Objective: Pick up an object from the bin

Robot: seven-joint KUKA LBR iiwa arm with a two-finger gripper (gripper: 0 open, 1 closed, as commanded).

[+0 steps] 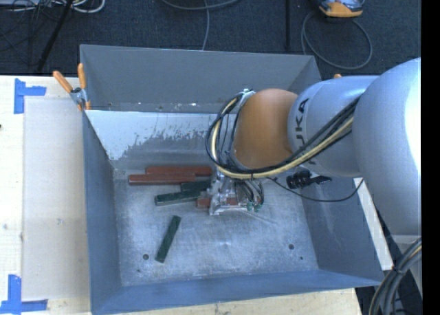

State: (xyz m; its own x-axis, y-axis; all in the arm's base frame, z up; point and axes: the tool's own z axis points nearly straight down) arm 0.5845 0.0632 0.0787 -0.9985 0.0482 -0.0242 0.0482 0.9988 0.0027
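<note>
My pincer (pixel 230 201) low near centre of bin (pixel 199 80), at end of dark green bar (pixel 180 197), likely targeting it; red-brown bars (pixel 172 173) at 10 o'clock. Opening, grip: cannot tell, wrist hides.

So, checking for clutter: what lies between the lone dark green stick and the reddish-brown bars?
In the camera view, a second dark green stick lies between them, close beside the reddish-brown bars; the rest is bare bin floor.

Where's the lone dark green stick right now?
The dark green stick lies alone in the bin's lower left, below the reddish-brown bars, left of the gripper.
</note>
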